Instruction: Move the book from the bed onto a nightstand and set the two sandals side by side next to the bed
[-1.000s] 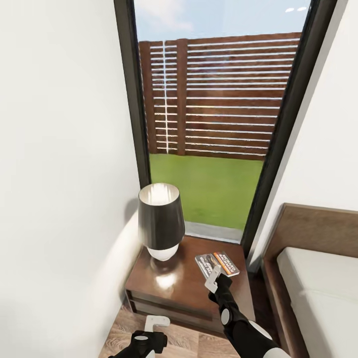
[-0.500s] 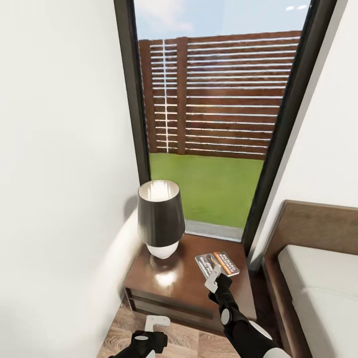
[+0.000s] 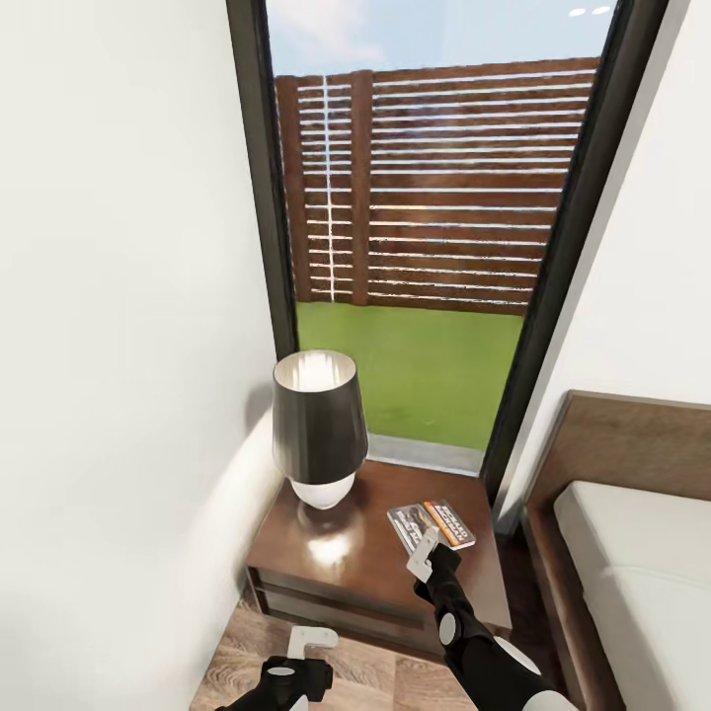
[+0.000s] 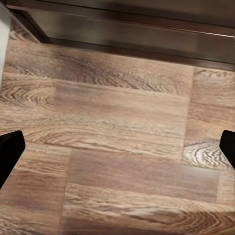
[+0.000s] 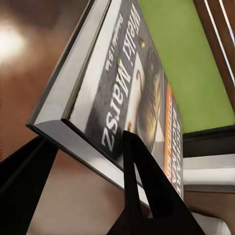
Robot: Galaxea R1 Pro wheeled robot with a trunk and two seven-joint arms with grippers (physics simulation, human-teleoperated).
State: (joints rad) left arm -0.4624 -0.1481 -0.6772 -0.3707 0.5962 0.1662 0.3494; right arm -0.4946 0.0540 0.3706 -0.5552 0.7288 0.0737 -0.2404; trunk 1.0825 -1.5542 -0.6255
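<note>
- Head view, left: the left gripper (image 3: 308, 642) is hanging low over the wood-plank floor (image 3: 346, 681), just in front of the nightstand (image 3: 336, 583); the left wrist view is looking straight down at the floor planks (image 4: 117, 142), with the two dark fingertips (image 4: 10, 149) sitting at opposite edges, spread wide and gripping nothing.
- Head view, centre: a black-shaded lamp (image 3: 319, 425) is standing on the nightstand's glossy top, beside the white wall and before the tall black-framed window (image 3: 425, 247).
- Head view, centre-right: the book (image 3: 431, 524) is held in the air over the nightstand's bed-side part, with the right gripper (image 3: 425, 553) at its near edge; the right forearm is reaching up and forward from the lower frame.
- Right wrist view: the book (image 5: 122, 98) is sitting between the two black fingers (image 5: 147, 196), one above the cover and one below.
- Head view, right: the bed (image 3: 632, 553) is standing just beside the nightstand.
</note>
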